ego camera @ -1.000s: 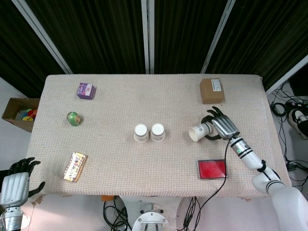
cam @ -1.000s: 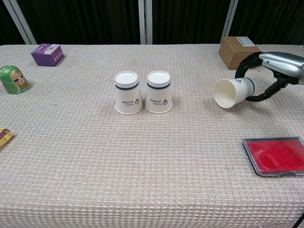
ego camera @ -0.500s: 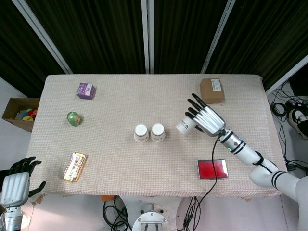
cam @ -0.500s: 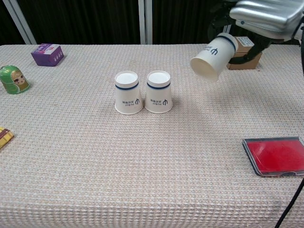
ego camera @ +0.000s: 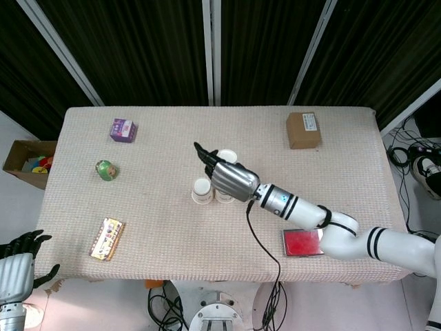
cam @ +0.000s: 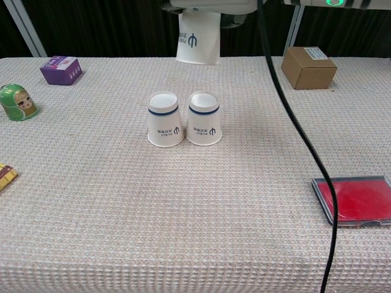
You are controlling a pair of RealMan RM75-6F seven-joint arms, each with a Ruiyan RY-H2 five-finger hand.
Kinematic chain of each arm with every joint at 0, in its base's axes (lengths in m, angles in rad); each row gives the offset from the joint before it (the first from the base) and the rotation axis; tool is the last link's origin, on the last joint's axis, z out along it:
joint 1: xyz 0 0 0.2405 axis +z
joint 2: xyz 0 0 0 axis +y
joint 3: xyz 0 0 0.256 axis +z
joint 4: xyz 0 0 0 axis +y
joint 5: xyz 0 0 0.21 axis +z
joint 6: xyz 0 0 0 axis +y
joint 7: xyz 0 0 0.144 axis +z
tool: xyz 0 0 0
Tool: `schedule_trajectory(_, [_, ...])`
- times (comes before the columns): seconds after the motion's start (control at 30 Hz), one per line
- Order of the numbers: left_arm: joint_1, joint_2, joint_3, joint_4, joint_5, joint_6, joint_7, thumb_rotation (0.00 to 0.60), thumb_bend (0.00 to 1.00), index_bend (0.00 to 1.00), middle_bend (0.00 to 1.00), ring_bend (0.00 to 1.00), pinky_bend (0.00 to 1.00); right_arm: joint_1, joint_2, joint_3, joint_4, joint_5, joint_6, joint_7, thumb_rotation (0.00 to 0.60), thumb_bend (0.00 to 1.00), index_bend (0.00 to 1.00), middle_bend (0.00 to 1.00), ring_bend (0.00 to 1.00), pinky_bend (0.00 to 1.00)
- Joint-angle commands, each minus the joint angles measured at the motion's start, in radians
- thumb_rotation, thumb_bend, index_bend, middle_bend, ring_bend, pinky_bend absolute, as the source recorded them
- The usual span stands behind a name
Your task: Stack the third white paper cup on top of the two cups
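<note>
Above table (cam: pixel 91 201), right hand (ego camera: pixel 231 179) holds cup (cam: pixel 198 38) inverted.

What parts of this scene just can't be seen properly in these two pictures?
- Right hand: chest view's top edge cuts off most of it, hiding its grip on the third cup.
- Right-hand base cup: partly covered by that hand in head view.
- Left hand: cropped at head view's corner.

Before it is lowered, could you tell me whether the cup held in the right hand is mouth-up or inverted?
Inverted: the held cup hangs mouth-down, wider rim lowest, above the two cups, gripped by the right hand.
</note>
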Motion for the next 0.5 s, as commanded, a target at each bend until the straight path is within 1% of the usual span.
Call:
schedule_trajectory(0.03, [0.003, -0.008, -0.001, 0.015, -0.001, 0.0, -0.016, 0.6, 0.19, 0.28, 0.19, 0.14, 0.17, 0.069, -0.063, 0.03, -0.007, 0.062, -0.079, -0.165, 0.6, 0.23, 0.46, 0.39, 0.09, 0.0])
schedule_trajectory(0.2, [0.008, -0.017, -0.001, 0.039, -0.004, -0.002, -0.043, 0.6, 0.19, 0.28, 0.19, 0.14, 0.17, 0.075, -0.127, 0.017, 0.019, 0.102, -0.068, -0.287, 0.6, 0.23, 0.42, 0.37, 0.07, 0.0])
schedule_trajectory(0.4, [0.012, -0.029, -0.003, 0.07, -0.012, -0.009, -0.076, 0.6, 0.19, 0.28, 0.19, 0.14, 0.17, 0.038, -0.168, -0.017, 0.038, 0.136, -0.002, -0.384, 0.6, 0.23, 0.38, 0.35, 0.06, 0.0])
schedule_trajectory(0.5, [0.01, -0.034, -0.002, 0.077, -0.008, -0.014, -0.083, 0.6, 0.19, 0.28, 0.19, 0.14, 0.17, 0.015, -0.198, -0.031, 0.052, 0.173, 0.03, -0.422, 0.6, 0.22, 0.36, 0.34, 0.05, 0.0])
